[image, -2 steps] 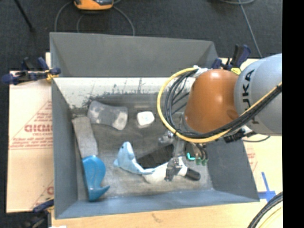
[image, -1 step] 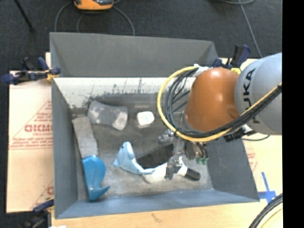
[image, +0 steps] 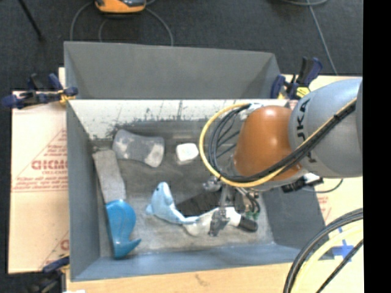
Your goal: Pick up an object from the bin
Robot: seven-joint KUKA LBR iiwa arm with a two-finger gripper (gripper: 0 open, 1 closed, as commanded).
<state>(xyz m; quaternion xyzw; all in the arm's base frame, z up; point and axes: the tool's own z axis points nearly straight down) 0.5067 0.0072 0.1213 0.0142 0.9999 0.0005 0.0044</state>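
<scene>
Camera view: arm (image: 333, 130) enters from the right, its orange wrist cover (image: 263, 142) hanging over the right half of the bin (image: 82, 188). Jaws sit low at the front-middle floor, at the pale tail end of a light-blue fish-shaped toy (image: 164, 205); likely target, judged from closeness alone. Jaws apart or together: cannot tell, wrist and cables mask them. Toy lies partly over a black flat piece (image: 194, 205), which may crowd the grasp. Well apart: blue scoop (image: 121, 224) front left, grey block (image: 110, 173) along the left wall, clear wrapped lump (image: 137, 146) and small white block (image: 186, 152) at the back
</scene>
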